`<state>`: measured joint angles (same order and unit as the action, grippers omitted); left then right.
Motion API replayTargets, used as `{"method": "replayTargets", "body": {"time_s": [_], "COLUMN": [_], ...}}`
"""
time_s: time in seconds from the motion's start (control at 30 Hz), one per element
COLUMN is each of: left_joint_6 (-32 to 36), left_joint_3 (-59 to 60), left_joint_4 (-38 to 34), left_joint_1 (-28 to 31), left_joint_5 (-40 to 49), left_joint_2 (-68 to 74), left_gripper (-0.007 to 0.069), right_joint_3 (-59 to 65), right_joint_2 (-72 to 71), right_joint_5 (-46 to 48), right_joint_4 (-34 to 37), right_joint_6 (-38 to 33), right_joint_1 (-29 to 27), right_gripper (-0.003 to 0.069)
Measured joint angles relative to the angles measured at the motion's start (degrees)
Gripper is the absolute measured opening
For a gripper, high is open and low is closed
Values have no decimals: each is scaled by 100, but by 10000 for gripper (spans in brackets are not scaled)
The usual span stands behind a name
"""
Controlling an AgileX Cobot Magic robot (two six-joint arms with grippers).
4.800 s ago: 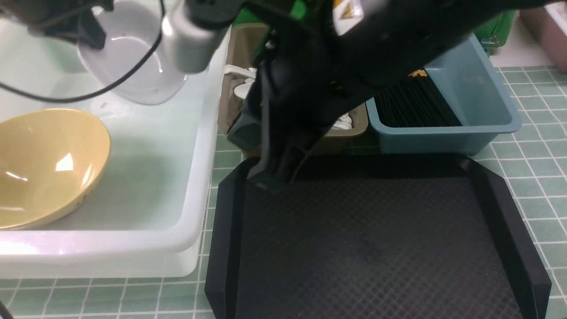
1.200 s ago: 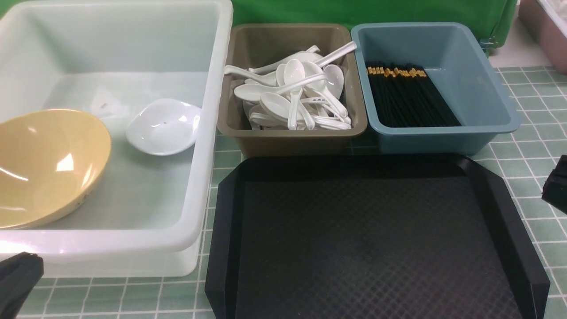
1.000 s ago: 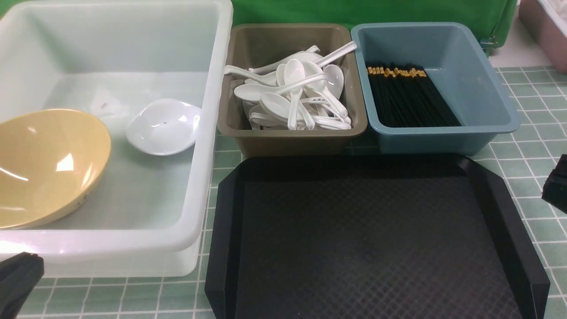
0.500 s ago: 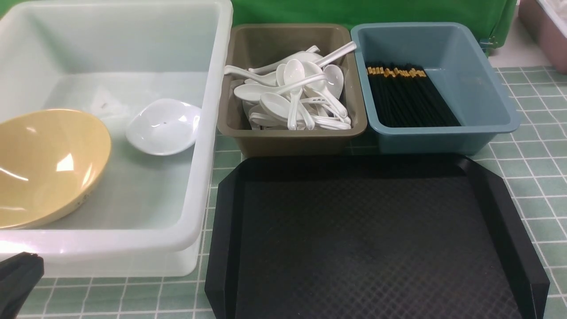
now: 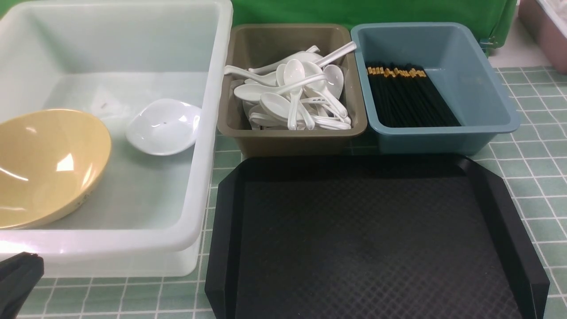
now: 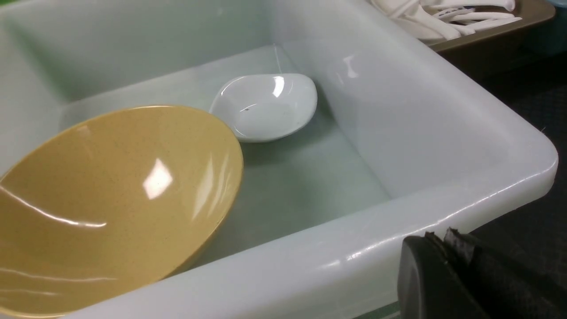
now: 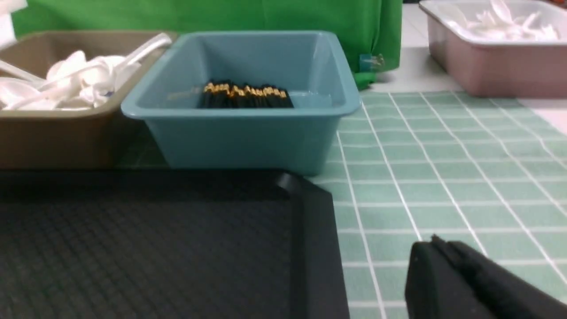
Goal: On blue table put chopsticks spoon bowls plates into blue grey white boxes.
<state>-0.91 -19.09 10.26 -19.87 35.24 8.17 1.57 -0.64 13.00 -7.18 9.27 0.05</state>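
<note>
The white box [image 5: 208, 133] on the left holds a tilted yellow bowl [image 5: 44, 166] and a small white plate [image 5: 161, 126]; both show in the left wrist view too, the bowl [image 6: 110, 195] and the plate [image 6: 266, 106]. Several white spoons [image 5: 294, 95] fill the grey box [image 5: 292, 137]. Black chopsticks [image 5: 409, 97] lie in the blue box [image 5: 487, 97]. My left gripper [image 5: 20, 277] sits low by the white box's near corner, shut and empty [image 6: 438, 239]. My right gripper [image 7: 436, 246] is shut and empty over the tiled cloth, right of the tray, out of the front view.
A black tray [image 5: 372, 248] with nothing on it lies at the front centre on the green tiled cloth [image 5: 531, 155]. A pinkish box [image 7: 496, 48] with white items stands at the far right. A green backdrop [image 5: 354, 11] hangs behind the boxes.
The right gripper, seen at the front view's right edge a second ago, has drawn out of that view. The white plate, carried several seconds ago, lies in the white box. The left gripper is still.
</note>
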Motion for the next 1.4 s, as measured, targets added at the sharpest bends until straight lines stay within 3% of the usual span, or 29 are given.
{"method": "replayTargets", "body": {"time_s": [0.17,1.4], "left_joint_6": [-5,-5], "left_joint_3": [0,0], "left_joint_4": [0,5], "left_joint_1": [0,0], "left_joint_5": [0,0], "left_joint_2": [0,0], "left_gripper": [1,1], "right_joint_3": [0,0], "right_joint_2": [-1,-1], "right_joint_5": [469,493], "right_joint_4": [-5,-10], "right_joint_6": [0,0], "right_joint_1": [0,0], "right_gripper": [35,47]}}
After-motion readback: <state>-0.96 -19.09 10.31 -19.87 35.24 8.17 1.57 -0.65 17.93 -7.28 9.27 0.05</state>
